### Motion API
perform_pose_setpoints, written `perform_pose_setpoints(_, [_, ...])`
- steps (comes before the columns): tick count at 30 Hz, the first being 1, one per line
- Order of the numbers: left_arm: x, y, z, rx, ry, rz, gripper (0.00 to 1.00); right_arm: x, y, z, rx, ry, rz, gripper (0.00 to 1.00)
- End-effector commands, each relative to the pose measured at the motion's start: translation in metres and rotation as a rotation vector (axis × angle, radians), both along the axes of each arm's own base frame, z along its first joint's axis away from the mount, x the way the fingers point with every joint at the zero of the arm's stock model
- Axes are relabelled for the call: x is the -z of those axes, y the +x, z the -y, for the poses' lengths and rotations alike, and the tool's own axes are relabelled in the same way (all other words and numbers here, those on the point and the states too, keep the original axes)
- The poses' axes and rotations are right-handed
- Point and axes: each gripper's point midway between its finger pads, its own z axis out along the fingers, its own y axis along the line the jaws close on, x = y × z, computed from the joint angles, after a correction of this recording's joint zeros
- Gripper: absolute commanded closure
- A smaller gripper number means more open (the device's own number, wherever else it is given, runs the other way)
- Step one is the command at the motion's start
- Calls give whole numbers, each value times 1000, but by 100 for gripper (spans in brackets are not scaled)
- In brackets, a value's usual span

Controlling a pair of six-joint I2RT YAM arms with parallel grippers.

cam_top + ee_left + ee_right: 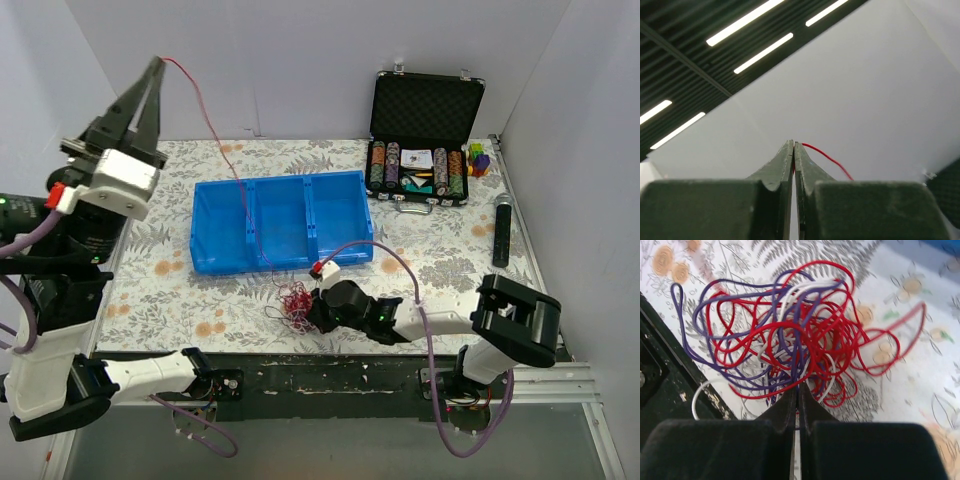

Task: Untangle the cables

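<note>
The left tool [794,145] has its two fingers pressed together, clamped on a single red cable [825,157] that leaves the tips and curves off to one side. In the top view this tool [157,65] is held high, up and to the left of the blue bin [345,258], tips pointing upward. From there the red cable [205,118] slopes down to the bin, crosses its left part near the left divider, and passes over the bin's front wall.

The right tool [797,390] is also closed, with only a thin slit between its fingers. Its tips are pushed into the near edge of the tangle [790,340] and appear to pinch a few strands there. The tangle is a loose ball of red, purple and white loops. It lies on the flowered counter [920,390], and one white loop hangs over the counter's dark front edge.

From above, the right tool [310,312] sits low on the counter [160,290], just in front of the bin's middle. The tangle [292,302] is touching it on the left.

Behind and to the right of the bin, an open black case [425,105] holds rows of chips. Small coloured blocks [480,158] sit beside the case. A dark stick-shaped object [502,230] lies well to the right of the bin.
</note>
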Motion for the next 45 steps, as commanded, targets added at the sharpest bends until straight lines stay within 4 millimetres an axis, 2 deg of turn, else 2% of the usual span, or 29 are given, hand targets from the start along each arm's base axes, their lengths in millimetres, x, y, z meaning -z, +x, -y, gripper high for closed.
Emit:
perform_pose_setpoints(1, [-52,-28,-44,-131,-83,208,100,22,-6,43,116,-77,-59,99])
perform_pose_setpoints(5, [-72,-43,-61,-234,-77,351,100,36,-13,73,193,-132,-108,99])
perform_pose_setpoints(8, [-80,-48,-67,-307,-64,420,100,42,-14,92,244,-154,-121,99])
perform_pose_setpoints(12, [-92,-55,-81,-528,-100,578,100,46,-14,116,317,-198,-128,99])
perform_pose_setpoints(15, [-125,-68,-99,-650,-176,658,100,55,-18,130,344,-239,-149,99])
perform_pose_setpoints(19, [-153,-83,-107,-687,-215,730,100,62,-21,148,392,-258,-163,99])
perform_pose_setpoints(25, [-155,-96,-101,-711,-163,816,100,67,-24,171,463,-295,-182,99])
perform_pose_setpoints(29, [-161,-107,-110,-772,-209,863,100,67,-24,187,539,-315,-193,99])
perform_pose_setpoints(31, [-162,-100,-121,-770,-265,797,100,63,-23,185,535,-291,-189,91])
perform_pose_setpoints(32, [-157,-89,-122,-734,-282,730,100,60,-22,181,523,-264,-184,88])
perform_pose_setpoints(33, [-143,-64,-106,-682,-251,640,100,53,-21,176,506,-226,-173,84])
perform_pose_setpoints(34, [-130,-61,-116,-636,-256,560,100,46,-19,169,483,-190,-160,76])
perform_pose_setpoints(35, [-113,-49,-106,-541,-229,471,100,37,-16,162,461,-156,-140,71])
perform_pose_setpoints(36, [-92,-33,-88,-453,-148,370,100,27,-14,155,438,-123,-121,62])
perform_pose_setpoints(38, [-44,-13,-60,-296,-86,201,100,7,-9,146,400,-83,-72,48])
perform_pose_setpoints(40, [-3,6,-39,-216,-56,62,100,-11,-5,140,375,-52,-33,41])
perform_pose_setpoints(42, [27,17,-23,-147,-57,-52,100,-26,-2,138,356,-33,5,37])
perform_pose_setpoints(45, [51,29,-3,-70,-81,-160,100,-53,2,133,316,12,66,33])
